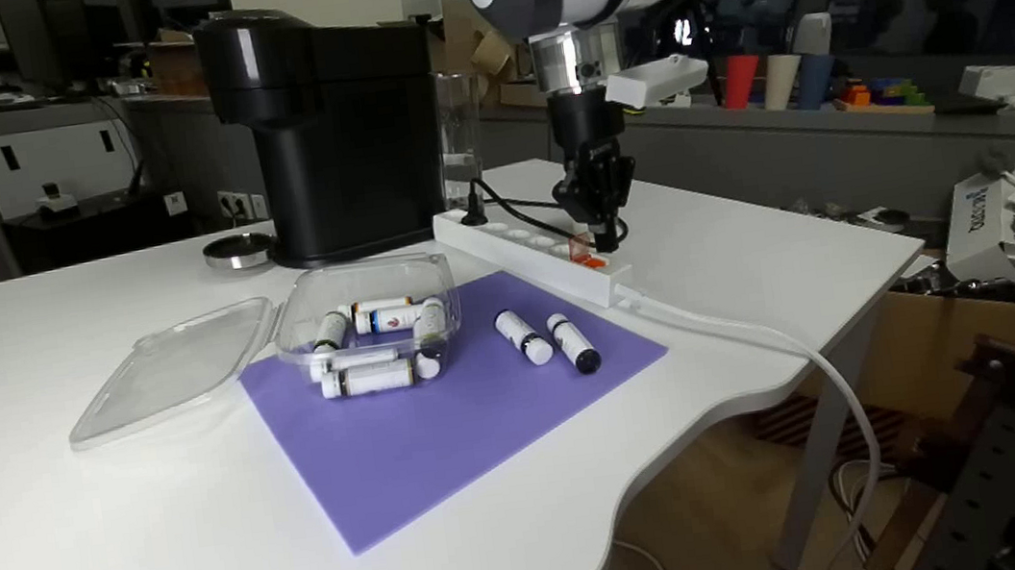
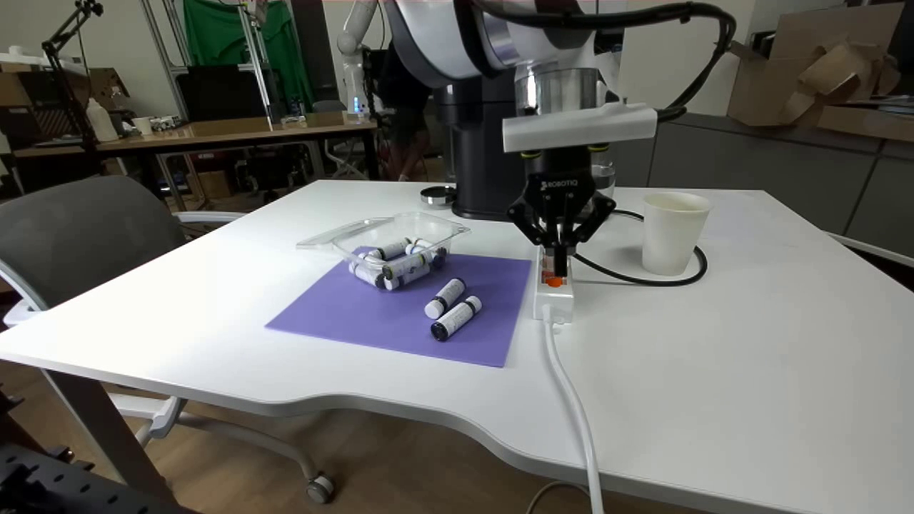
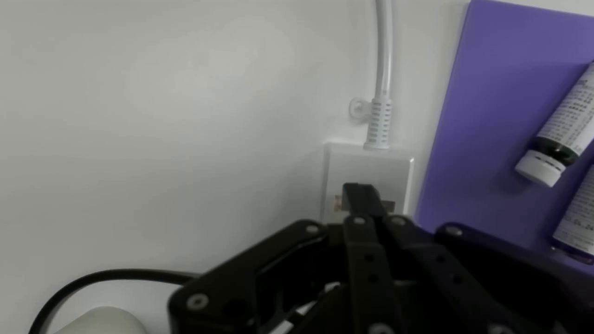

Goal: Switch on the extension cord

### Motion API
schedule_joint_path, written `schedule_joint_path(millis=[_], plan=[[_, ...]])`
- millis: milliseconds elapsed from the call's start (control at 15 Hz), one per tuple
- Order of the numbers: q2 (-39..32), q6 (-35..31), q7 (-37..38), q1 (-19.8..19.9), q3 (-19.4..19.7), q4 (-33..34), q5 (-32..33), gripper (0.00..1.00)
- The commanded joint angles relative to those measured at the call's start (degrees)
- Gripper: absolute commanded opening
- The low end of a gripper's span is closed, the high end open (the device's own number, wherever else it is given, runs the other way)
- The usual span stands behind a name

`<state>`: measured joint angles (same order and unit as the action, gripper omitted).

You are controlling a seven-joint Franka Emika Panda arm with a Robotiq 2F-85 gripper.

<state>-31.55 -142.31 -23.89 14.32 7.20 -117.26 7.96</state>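
Observation:
The extension cord [image 1: 544,266] is a long, flat white power strip on the table, with a thin white cable leaving its near end. It also shows in an exterior view [image 2: 553,308] and in the wrist view [image 3: 371,162]. Its reddish-orange switch [image 1: 594,262] is near the cable end; it shows in an exterior view [image 2: 555,282] too. My gripper [image 1: 606,244] points down with its fingertips together and nothing between them. The fingertips are right over the switch; I cannot tell whether they touch it. In the wrist view the fingertips [image 3: 364,190] hide most of the switch.
A purple mat [image 1: 431,449] beside the strip bears two small cylinders [image 2: 457,318] and an open clear box [image 1: 363,288] of several more. A black coffee machine [image 1: 345,140] stands behind. A white cup [image 2: 671,235] and a black cable [image 2: 643,280] are on the strip's other side.

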Motion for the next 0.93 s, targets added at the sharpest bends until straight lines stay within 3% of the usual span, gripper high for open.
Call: schedule_joint_path(millis=[0, 867], plan=[[-2.0, 0.1, -0.2, 0.9, -0.9, 2.7, 0.1, 0.0], [-6.5, 1.2, 0.0, 1.3, -1.5, 7.4, -0.2, 0.0]])
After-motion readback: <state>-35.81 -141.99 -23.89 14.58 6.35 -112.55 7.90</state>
